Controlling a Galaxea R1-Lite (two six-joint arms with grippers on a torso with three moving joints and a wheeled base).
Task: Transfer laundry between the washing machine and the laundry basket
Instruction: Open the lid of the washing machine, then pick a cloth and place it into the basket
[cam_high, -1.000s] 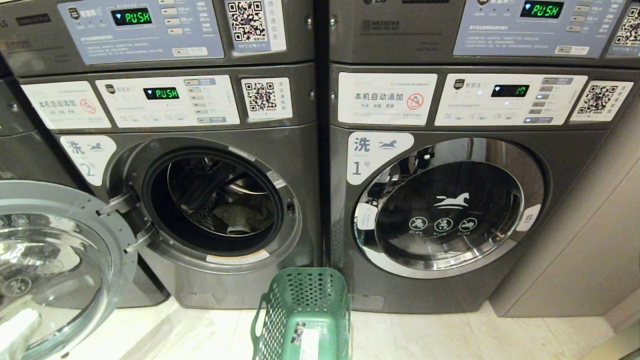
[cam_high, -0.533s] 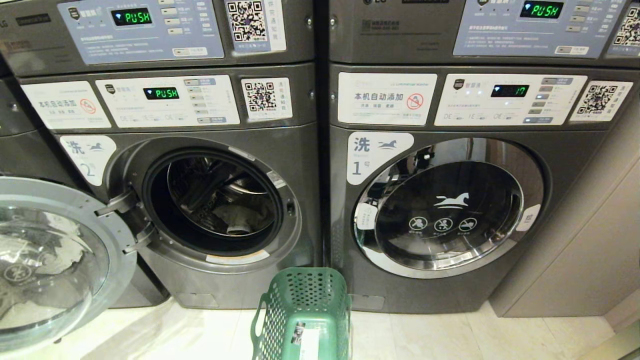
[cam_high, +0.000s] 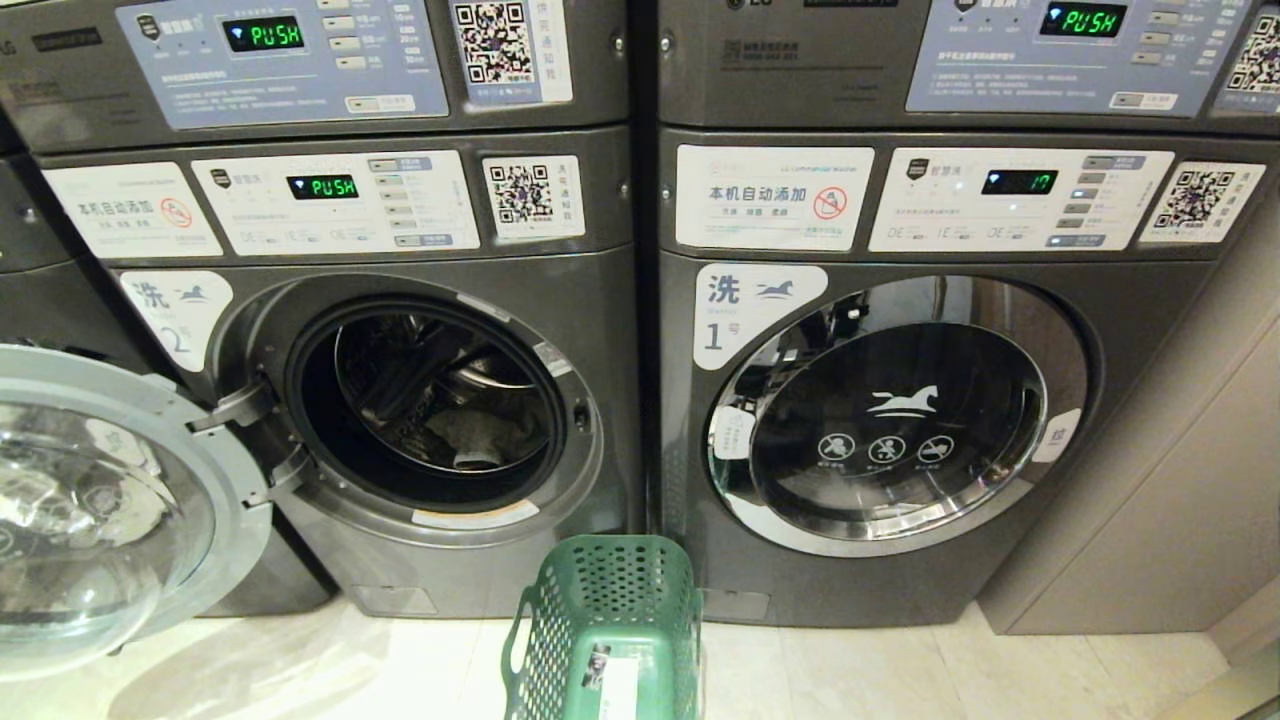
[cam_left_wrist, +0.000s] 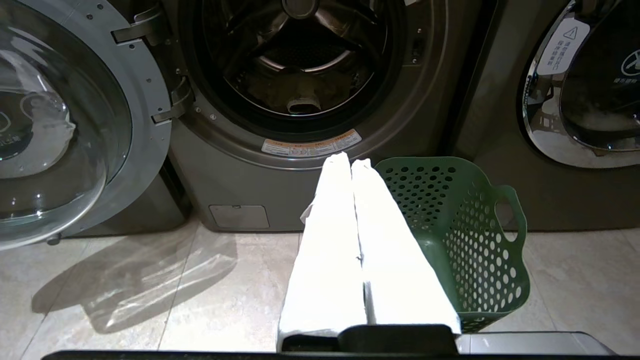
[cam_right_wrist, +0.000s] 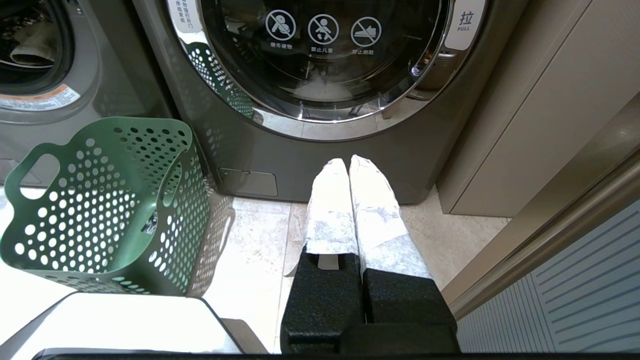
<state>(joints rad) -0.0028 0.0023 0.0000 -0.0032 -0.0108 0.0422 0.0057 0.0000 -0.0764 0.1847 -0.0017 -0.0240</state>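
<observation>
1. Two grippers sit low and pulled back, neither showing in the head view; the left gripper (cam_left_wrist: 351, 162) has its white-wrapped fingers pressed together on nothing, aimed toward the foot of the washing machine (cam_high: 420, 420) marked 2.
2. The right gripper (cam_right_wrist: 348, 161) is likewise pinched closed and empty, parked facing the neighbouring machine (cam_high: 900, 420) marked 1, whose door is closed.
3. The round glass door (cam_high: 110, 500) of machine 2 stands swung wide at about 9 o'clock from the drum opening, so the drum is reachable.
4. The laundry (cam_high: 480, 440) lies as a small pale-grey bundle on the drum floor, near 6 o'clock inside the opening and set well back from the rim.
5. The laundry basket (cam_high: 610, 625) stands on the tiled floor at roughly 5 o'clock from the drum mouth, between the two machines; what shows of its inside looks empty.
6. My reading: the unloading step is in hand, with the door open and no cloth yet lifted out.
7. The next move probably calls for the left gripper to spread its fingers, rise to the opening, reach deep past the door seal, and close on the bundle before carrying it down to the basket.
</observation>
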